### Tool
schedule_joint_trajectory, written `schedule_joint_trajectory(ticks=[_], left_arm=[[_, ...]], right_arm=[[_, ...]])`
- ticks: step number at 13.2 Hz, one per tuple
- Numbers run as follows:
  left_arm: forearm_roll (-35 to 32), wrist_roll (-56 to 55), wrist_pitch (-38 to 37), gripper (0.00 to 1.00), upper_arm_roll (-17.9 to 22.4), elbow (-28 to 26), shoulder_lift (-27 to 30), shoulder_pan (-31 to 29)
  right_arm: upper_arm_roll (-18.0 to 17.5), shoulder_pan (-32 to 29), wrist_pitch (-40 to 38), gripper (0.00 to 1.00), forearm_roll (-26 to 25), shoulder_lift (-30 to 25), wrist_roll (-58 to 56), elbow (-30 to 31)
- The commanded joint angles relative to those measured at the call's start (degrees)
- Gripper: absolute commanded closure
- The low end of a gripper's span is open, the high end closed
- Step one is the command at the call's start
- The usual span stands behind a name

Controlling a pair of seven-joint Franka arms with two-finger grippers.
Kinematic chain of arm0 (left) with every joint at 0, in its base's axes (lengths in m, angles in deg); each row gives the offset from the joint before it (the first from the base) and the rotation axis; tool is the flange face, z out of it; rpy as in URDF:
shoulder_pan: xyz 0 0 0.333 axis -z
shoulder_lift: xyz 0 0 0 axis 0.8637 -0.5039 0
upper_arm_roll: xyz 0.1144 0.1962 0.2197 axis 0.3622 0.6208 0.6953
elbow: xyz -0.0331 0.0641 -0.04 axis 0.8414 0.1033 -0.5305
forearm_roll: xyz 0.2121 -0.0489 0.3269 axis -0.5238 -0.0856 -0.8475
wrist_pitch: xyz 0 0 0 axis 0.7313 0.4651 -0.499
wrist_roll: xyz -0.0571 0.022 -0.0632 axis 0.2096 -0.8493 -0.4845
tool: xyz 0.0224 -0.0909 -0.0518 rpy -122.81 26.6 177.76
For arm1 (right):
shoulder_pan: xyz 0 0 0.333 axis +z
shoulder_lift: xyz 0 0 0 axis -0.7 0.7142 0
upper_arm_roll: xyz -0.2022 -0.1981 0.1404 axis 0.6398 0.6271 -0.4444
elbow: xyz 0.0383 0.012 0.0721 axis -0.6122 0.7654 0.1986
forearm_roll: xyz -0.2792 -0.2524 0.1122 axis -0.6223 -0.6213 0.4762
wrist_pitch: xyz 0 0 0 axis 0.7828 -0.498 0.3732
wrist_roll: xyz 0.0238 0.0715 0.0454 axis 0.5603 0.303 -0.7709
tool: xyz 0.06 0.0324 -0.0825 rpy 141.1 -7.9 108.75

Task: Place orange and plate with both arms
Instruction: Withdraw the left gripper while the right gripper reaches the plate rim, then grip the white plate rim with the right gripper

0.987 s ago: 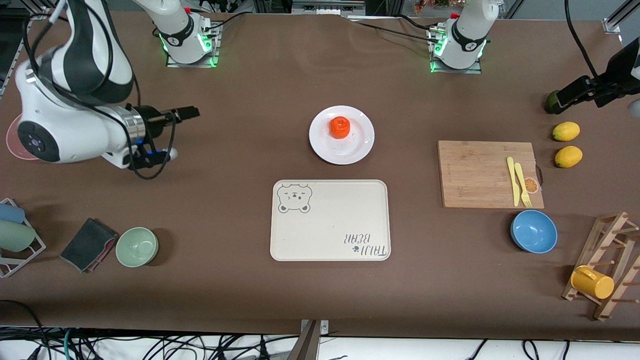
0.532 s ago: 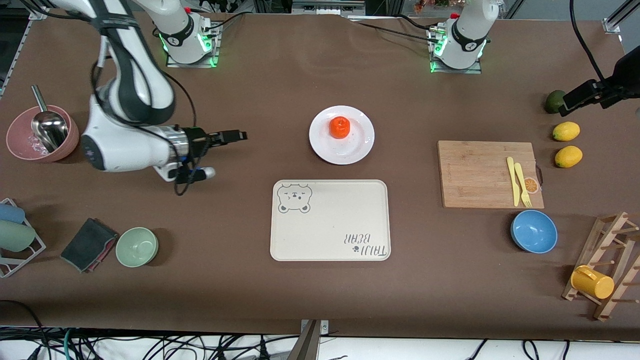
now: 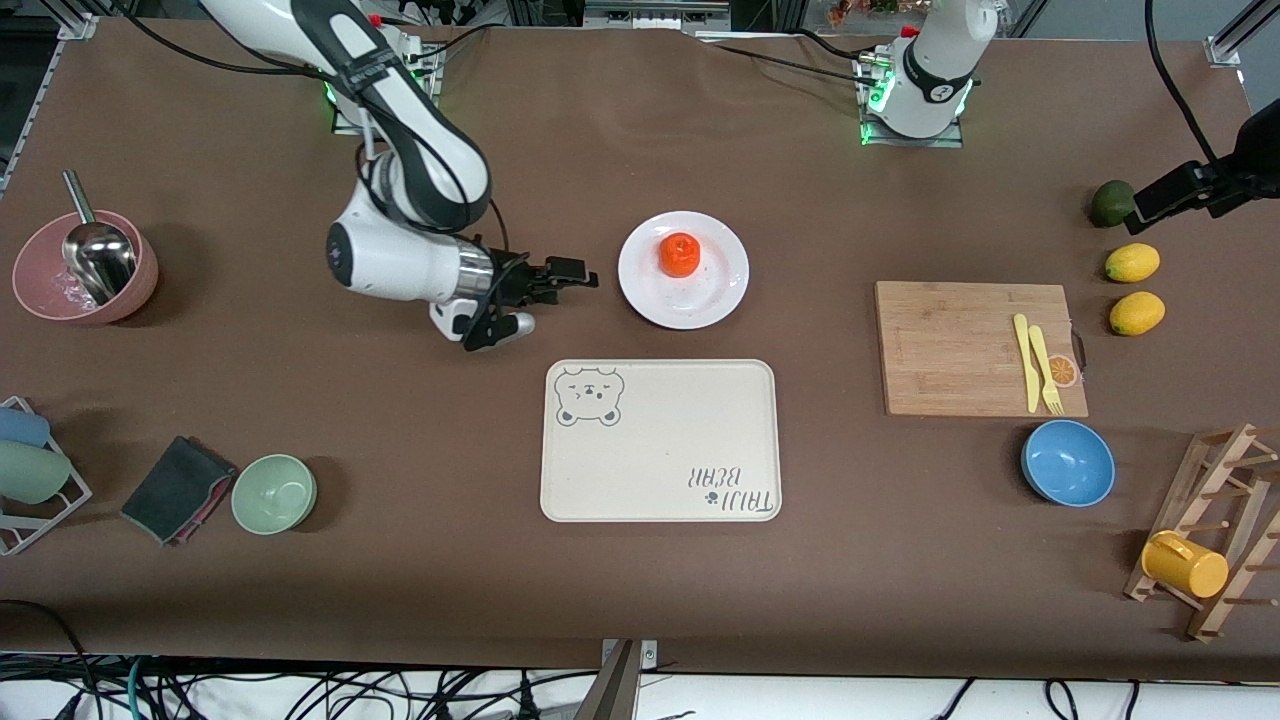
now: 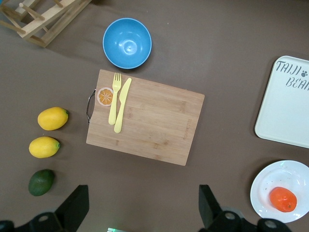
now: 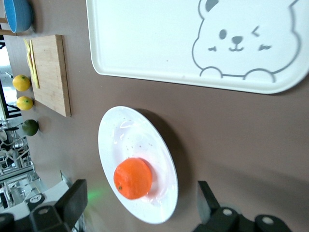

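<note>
Centrally, the orange (image 3: pixel 680 254) sits on the plate (image 3: pixel 715 296), which lies farther from the front camera than the tray (image 3: pixel 660 440). Right gripper (image 3: pixel 572 275), fingers spread and empty, hovers just beside the plate's rim. Left gripper (image 3: pixel 1150 200), likewise open and empty, waits over the green fruit (image 3: pixel 1108 203) near two lemons (image 3: pixel 1132 263).

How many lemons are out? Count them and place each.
2. One lemon lies beside the green fruit; the other lemon lies nearer the camera, beside the cutting board.
</note>
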Motion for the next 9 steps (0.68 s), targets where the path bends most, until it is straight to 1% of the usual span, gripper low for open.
schedule_joint_trajectory(ticks=[1,3,5,8,9], left_arm=[[-1.5,0.8,-0.3,0.0,-0.4,1.6,-1.0,0.1],[-1.5,0.5,-0.5,0.0,-0.7,1.6,-0.9,0.2],[-1.5,0.7,-0.8,0.0,-0.5,1.6,-0.9,0.1],[-1.5,0.6,-0.7,0.0,-0.5,1.6,-1.0,0.0],[-1.4,0.6,-0.8,0.0,-0.4,1.5,-1.0,-0.1]], right_arm=[[-4.4,-0.8,8.0,0.0,5.3,4.4,-5.4,0.6],[-5.4,-0.7,9.6,0.0,11.3,6.7,-11.1,0.5],[-5.6,-0.7,9.6,0.0,16.0,8.2,-17.0,0.6],[-5.6,0.8,9.9,0.0,19.3,9.8,-18.5,-0.1],[-5.6,1.1,10.6,0.0,21.5,10.2,-18.4,-0.2]])
